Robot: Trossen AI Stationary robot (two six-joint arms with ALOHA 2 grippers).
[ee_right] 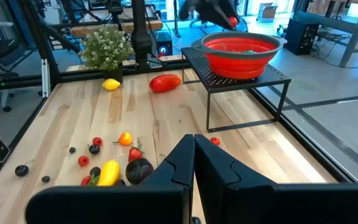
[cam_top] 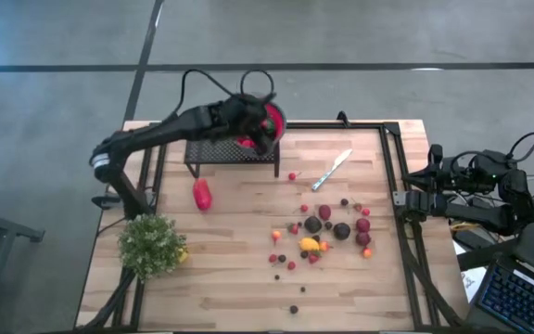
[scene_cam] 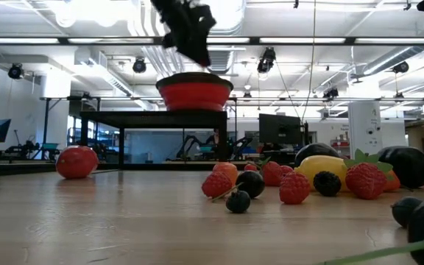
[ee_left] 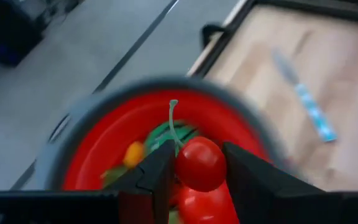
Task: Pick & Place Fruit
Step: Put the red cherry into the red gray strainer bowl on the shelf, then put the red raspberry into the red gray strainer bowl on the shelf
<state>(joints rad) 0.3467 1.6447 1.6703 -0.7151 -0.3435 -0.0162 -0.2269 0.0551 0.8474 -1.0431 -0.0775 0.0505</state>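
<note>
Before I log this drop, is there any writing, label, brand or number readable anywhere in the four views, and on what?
None readable in any view.
Red bowl, knife and the fruit on the table: no print visible.
Keyboard beside the table: keys too small to read.
Screens in the room behind: dark or blurred, nothing legible.

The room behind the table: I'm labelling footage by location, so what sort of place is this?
Probably a robotics lab or workshop: open ceiling with strip lights, a computer monitor, and another workbench beyond.

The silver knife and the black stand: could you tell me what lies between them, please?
In the high view, one small red fruit lies on the table between the stand and the knife.
</note>
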